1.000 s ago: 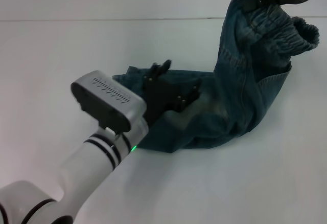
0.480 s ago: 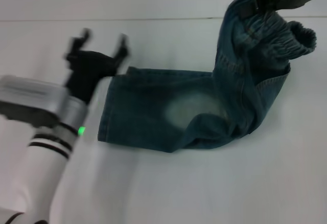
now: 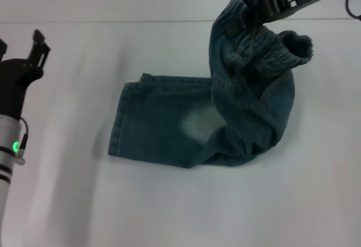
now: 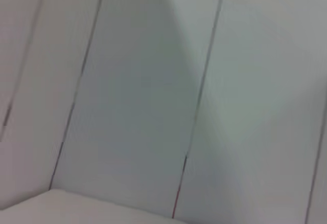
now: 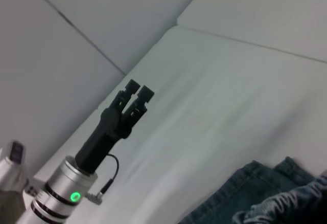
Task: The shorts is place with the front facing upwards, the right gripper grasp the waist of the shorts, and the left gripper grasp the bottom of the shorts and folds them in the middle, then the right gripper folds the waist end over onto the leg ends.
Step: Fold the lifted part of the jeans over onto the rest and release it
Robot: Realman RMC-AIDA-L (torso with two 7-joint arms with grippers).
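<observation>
While one shorts (image 3: 197, 126) lies half-lifted | right claw (image 3: 252, 14) grips waist (image 3: 265, 52) | left claw (image 3: 20, 41) empty, fingers apart

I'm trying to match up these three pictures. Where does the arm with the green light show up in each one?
Head view: the left gripper stands at the left edge, open, apart from the shorts.
Left wrist view: not in it.
Right wrist view: the left gripper is lower left.
Shared landmark: the shorts.
</observation>
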